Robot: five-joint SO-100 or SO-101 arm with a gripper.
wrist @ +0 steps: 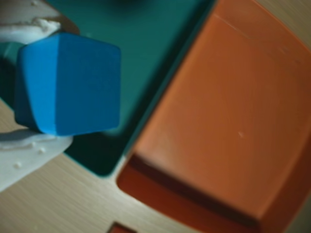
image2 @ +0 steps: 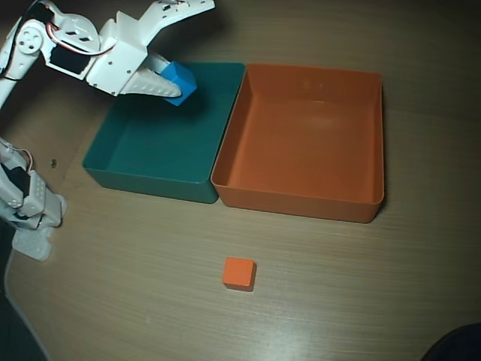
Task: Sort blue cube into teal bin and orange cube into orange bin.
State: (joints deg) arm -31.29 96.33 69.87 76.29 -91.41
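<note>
My gripper [image2: 174, 81] is shut on the blue cube [image2: 179, 81] and holds it in the air over the far part of the teal bin [image2: 150, 177]. In the wrist view the blue cube [wrist: 68, 83] fills the upper left between my white fingers [wrist: 26, 153], with the teal bin [wrist: 146, 43] below it. The orange bin [image2: 301, 201] stands right beside the teal bin, to its right in the overhead view, and holds nothing; it also shows in the wrist view [wrist: 228, 111]. The orange cube [image2: 239, 273] lies on the table in front of the bins; in the wrist view its corner [wrist: 120, 228] peeks in at the bottom edge.
The arm's base and another motor block [image2: 30, 203] stand at the left edge of the wooden table [image2: 361, 286] in the overhead view. A dark object [image2: 455, 346] sits at the bottom right corner.
</note>
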